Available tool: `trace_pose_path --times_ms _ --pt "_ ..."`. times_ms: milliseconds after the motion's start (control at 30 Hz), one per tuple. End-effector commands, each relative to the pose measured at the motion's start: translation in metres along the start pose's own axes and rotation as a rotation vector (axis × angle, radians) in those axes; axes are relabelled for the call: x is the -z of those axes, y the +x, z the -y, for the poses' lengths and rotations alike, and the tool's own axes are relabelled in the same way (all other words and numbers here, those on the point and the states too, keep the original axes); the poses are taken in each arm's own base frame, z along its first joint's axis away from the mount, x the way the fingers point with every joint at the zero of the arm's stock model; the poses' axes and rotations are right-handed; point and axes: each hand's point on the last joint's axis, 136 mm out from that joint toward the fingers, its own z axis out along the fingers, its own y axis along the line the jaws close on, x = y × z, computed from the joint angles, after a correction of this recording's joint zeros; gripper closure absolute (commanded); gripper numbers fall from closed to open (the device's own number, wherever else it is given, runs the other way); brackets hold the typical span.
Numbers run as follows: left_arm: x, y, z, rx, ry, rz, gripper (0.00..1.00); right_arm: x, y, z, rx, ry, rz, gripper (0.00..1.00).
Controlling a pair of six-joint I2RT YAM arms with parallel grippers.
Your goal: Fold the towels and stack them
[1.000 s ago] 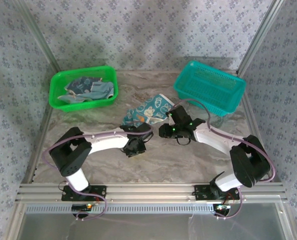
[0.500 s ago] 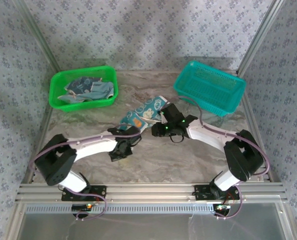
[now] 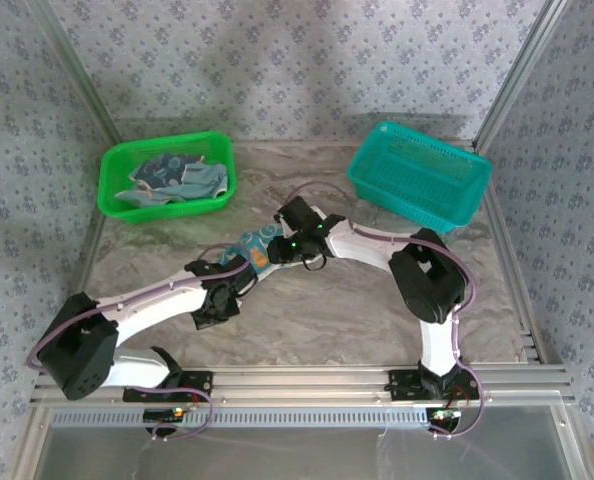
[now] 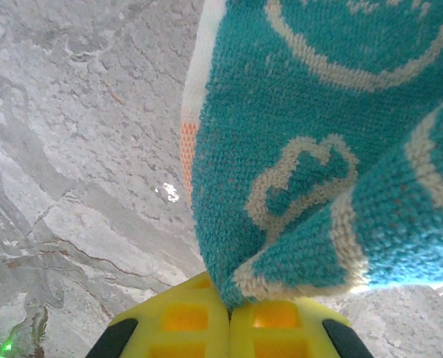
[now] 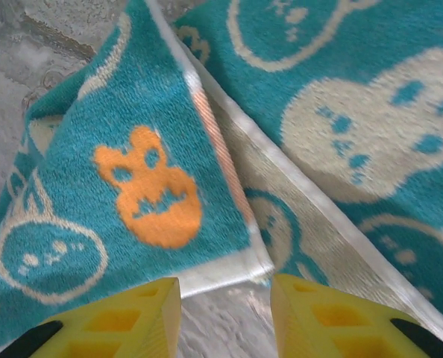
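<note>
A teal towel (image 3: 256, 246) with white rings and an orange patch lies bunched on the marble table between my two grippers. My left gripper (image 3: 233, 278) is shut on a fold of the towel (image 4: 318, 112); its yellow fingers (image 4: 184, 317) pinch the cloth's edge just above the table. My right gripper (image 5: 225, 298) stands open at a white-hemmed corner of the towel (image 5: 147, 186), bare table showing between its fingers. From above, the right gripper (image 3: 280, 246) sits at the towel's right side. More towels (image 3: 172, 180) lie heaped in the green basket.
The green basket (image 3: 167, 140) stands at the back left and a teal basket (image 3: 407, 195) at the back right. The right arm's elbow (image 3: 427, 275) reaches out over the table's right half. Metal frame posts and patterned walls close in the sides.
The left gripper has shut on the towel. Both grippers have moved left, and the towel, spread out before, is now drawn left and bunched between them.
</note>
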Motion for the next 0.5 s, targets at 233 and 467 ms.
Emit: trace_pose_path --times_ms 233,467 --pt "-0.003 0.002 0.002 -0.009 0.013 -0.015 1.00 -0.033 0.024 0.014 0.070 0.074 -0.097 0.61" --pt "-0.004 0.004 -0.001 -0.006 0.013 -0.016 1.00 -0.028 0.019 0.014 0.097 0.095 -0.089 0.61"
